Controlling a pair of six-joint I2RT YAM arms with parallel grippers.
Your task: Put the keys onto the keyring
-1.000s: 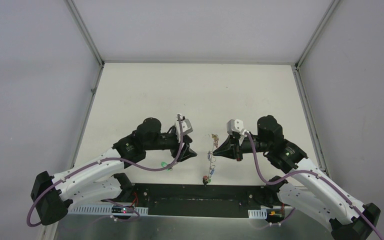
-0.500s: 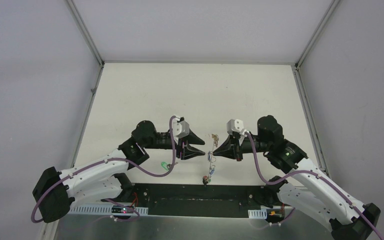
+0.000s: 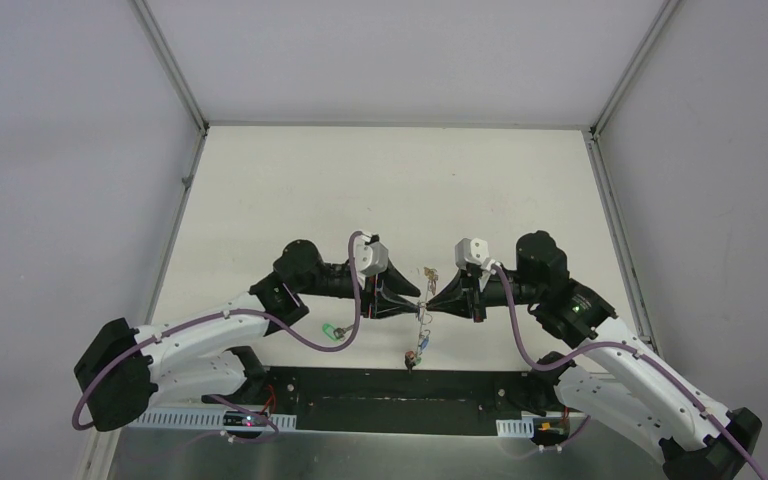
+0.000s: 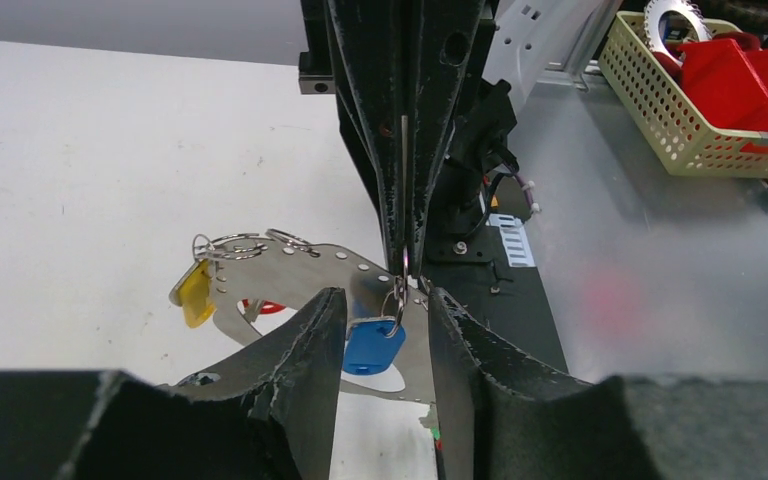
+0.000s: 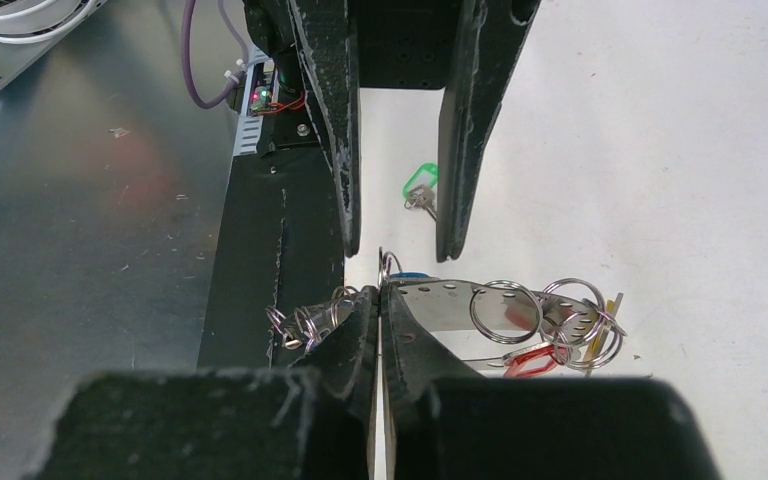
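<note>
Hanging in mid-air between the arms, the keyring (image 5: 435,305) is pinched in the tightly closed right gripper (image 5: 378,300), with the blue-tagged key (image 4: 373,345) dangling beside its tips. The left gripper (image 4: 385,305) has swung in and narrowed, its jaws half open astride that blue tag but gripping nothing, so a handover looks near. The right wrist view shows the green-tagged key (image 5: 420,186) loose on the table (image 5: 660,120), which the left wrist view misses.

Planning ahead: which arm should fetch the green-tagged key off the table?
Left. The green-tagged key lies beside the left arm, whose jaws are open; the right jaws are shut on the keyring.
</note>
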